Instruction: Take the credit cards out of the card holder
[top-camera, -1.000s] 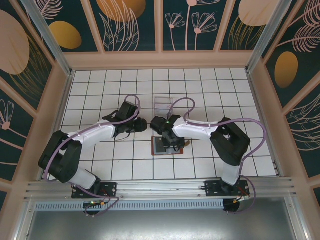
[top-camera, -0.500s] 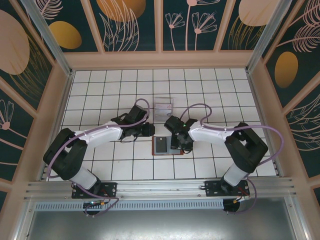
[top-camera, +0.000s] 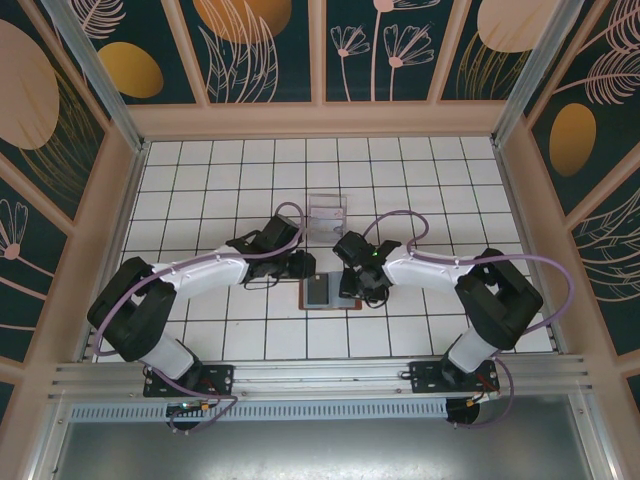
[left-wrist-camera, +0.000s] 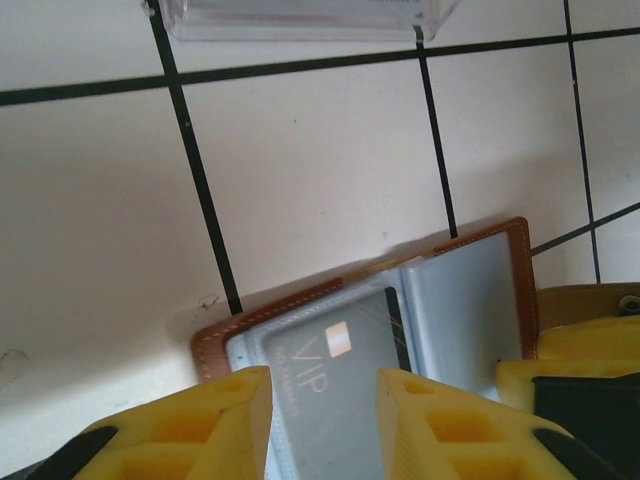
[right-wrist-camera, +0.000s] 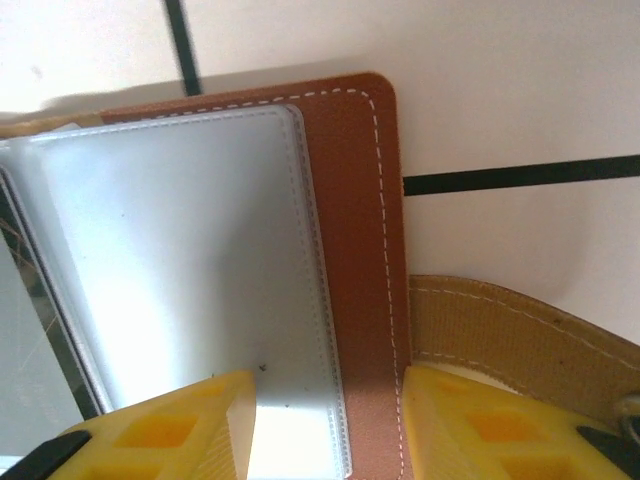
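- Holder (right-wrist-camera: 350, 200) lies open on the surface (top-camera: 200, 180) between both claws, pockets facing up.
- Left claw (left-wrist-camera: 325, 388) is released, its fingers apart over the card (left-wrist-camera: 345, 335) just beneath, likely lining up a pinch.
- Right claw (right-wrist-camera: 328, 385) is released as well, straddling the holder's brown edge, probably to pin it.

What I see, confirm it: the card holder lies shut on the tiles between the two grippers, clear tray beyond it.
Wrong in one respect: the card holder lies open, not shut. The left wrist view shows its blue-grey sleeves laid bare, a card marked VIP in one. It does lie on the tiles between the left gripper and right gripper, clear tray beyond it.
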